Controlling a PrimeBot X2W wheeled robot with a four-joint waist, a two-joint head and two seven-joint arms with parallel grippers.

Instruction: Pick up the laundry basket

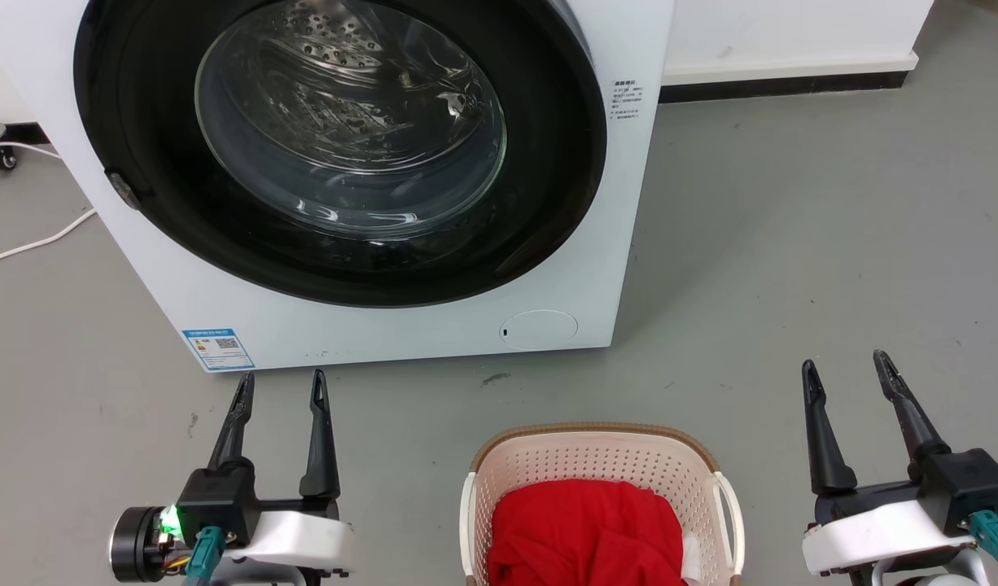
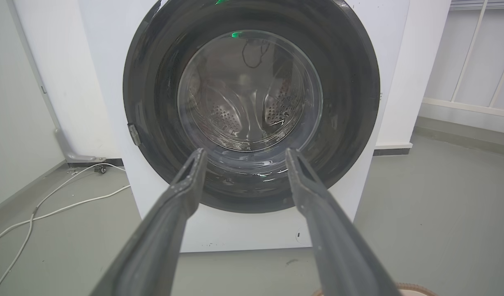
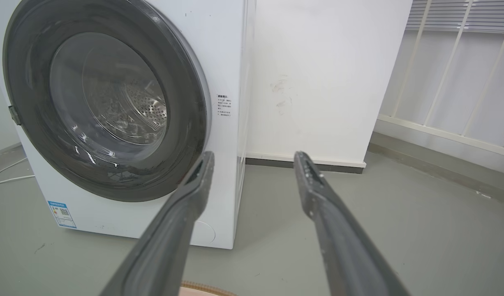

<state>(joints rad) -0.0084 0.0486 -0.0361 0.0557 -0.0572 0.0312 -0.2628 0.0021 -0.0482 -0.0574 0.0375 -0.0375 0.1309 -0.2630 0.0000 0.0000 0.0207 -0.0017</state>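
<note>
Head view: the cream-beige perforated plastic laundry basket [image 1: 597, 460], with a brown woven-look rim, sits on the grey floor [image 1: 792, 244] in front of the white front-loading washing machine [image 1: 548, 268]. It lies below the machine's right half, with a strip of bare floor between them, and a heap of red cloth [image 1: 584, 529] lies inside. The left gripper [image 1: 282, 378] hangs in front of the machine's lower left corner, and the right gripper [image 1: 844, 362] hangs well off past the machine's right side. Both have their jaws spread wide with nothing in them, and both are well apart from the basket between them. From where I stand the reach hasn't started, so I'd say the job now is lining up. Each arm should draw back from the machine and swing inward to the white side handle [image 1: 731, 521] on its own side. Getting a finger properly through each loop before closing looks like the tricky part. The two should close together and rise level, or the basket may tip and spill the cloth.
</note>
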